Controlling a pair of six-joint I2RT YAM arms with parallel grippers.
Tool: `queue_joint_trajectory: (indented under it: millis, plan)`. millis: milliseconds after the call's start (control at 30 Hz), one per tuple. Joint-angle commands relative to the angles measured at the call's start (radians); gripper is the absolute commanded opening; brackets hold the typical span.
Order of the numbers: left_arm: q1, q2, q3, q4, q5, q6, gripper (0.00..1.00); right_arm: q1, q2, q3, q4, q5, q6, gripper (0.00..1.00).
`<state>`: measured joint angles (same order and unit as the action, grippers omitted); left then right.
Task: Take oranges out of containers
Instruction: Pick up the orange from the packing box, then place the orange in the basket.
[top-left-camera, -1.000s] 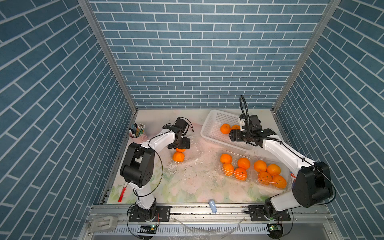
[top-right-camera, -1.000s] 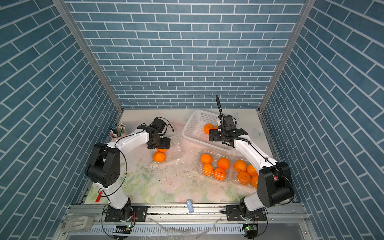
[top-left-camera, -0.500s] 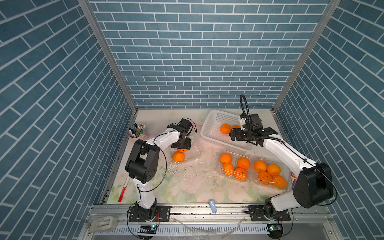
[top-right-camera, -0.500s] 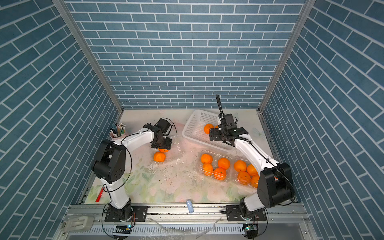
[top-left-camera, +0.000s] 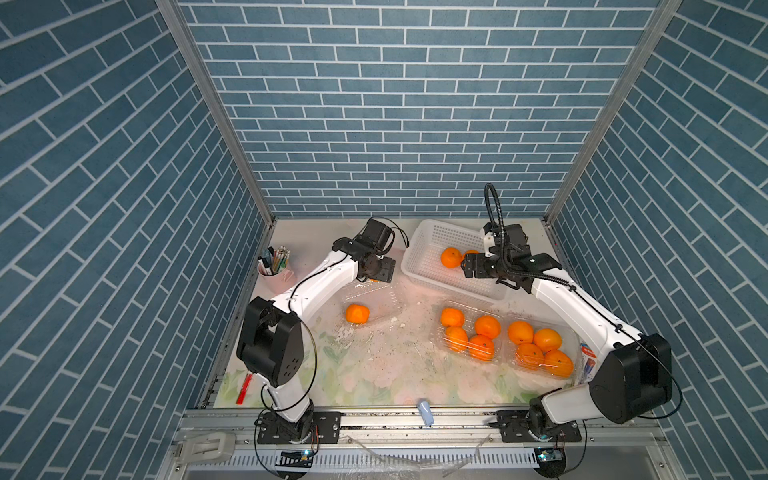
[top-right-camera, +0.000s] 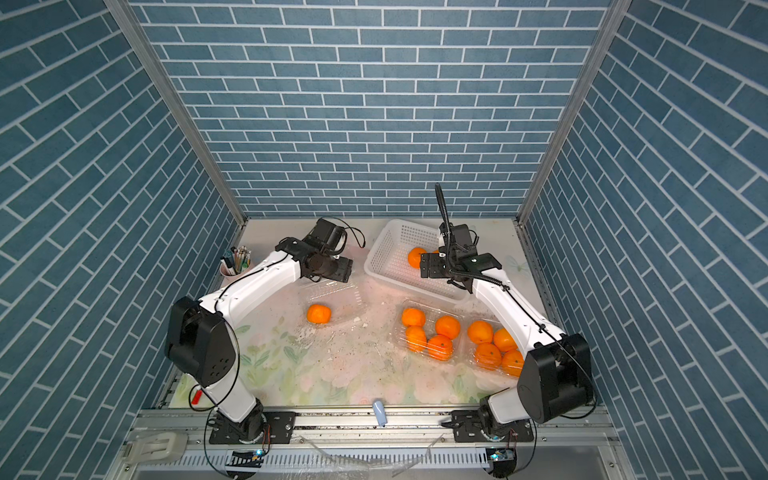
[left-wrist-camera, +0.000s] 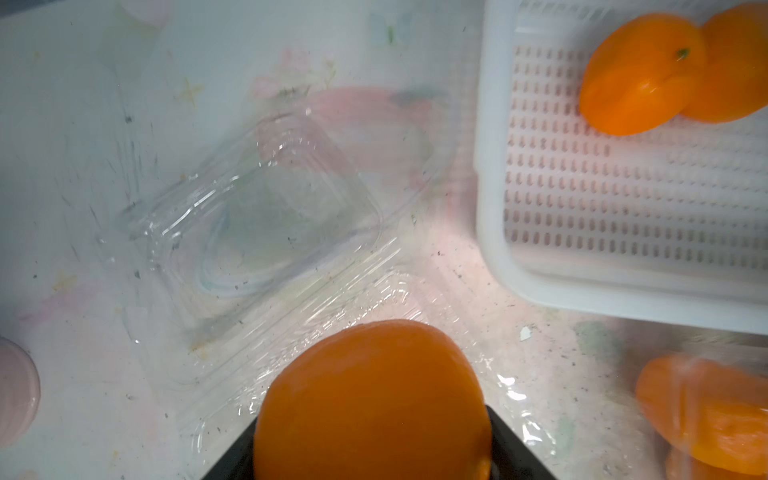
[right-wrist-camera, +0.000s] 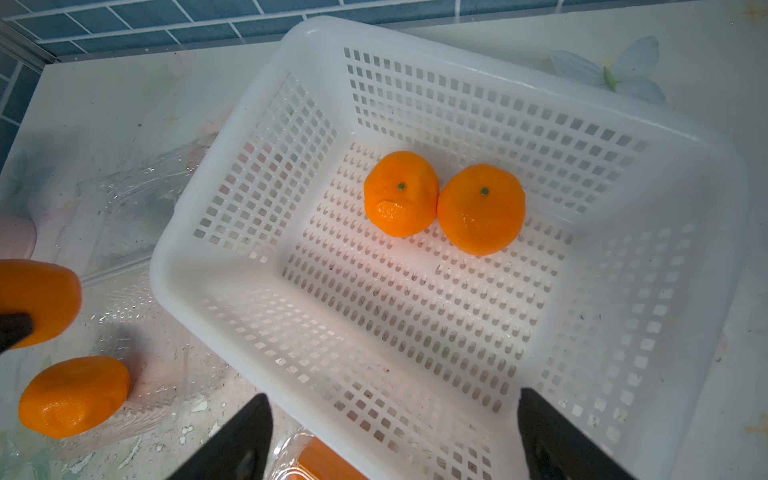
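Note:
My left gripper is shut on one orange, held just above the open, clear left container. That container holds one orange in its near half. Two more clear containers at the right front each hold several oranges. My right gripper stands open with nothing in it, hovering over the near rim of the white basket. Two oranges lie side by side on the basket floor.
A pink cup of pens stands at the back left, close to my left arm. A red pen lies near the left front edge. A small pale blue object sits on the front rail. White crumbs litter the mat.
My left gripper has closed on an orange and shifted towards the back right, nearer the basket. The right arm has risen slightly.

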<state>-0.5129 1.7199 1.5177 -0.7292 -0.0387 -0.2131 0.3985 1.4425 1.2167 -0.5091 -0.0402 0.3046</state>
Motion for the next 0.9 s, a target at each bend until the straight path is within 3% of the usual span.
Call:
queue_joint_trajectory:
  millis: [0,233,667,867]
  plan:
    - [-0.001,0.011,0.087,-0.037,0.065,0.023,0.65,-0.003,-0.010,-0.004,-0.019,0.025,-0.007,0.92]
    - [-0.041,0.143,0.303,-0.100,0.099,0.031,0.66,-0.006,-0.067,-0.047,-0.014,0.064,0.006,0.93]
    - [-0.088,0.510,0.717,-0.147,0.154,0.069,0.68,-0.012,-0.152,-0.150,-0.005,0.063,0.033,0.93]
    - [-0.115,0.604,0.765,-0.023,0.168,0.070,0.68,-0.012,-0.174,-0.204,0.051,0.000,0.077,0.93]
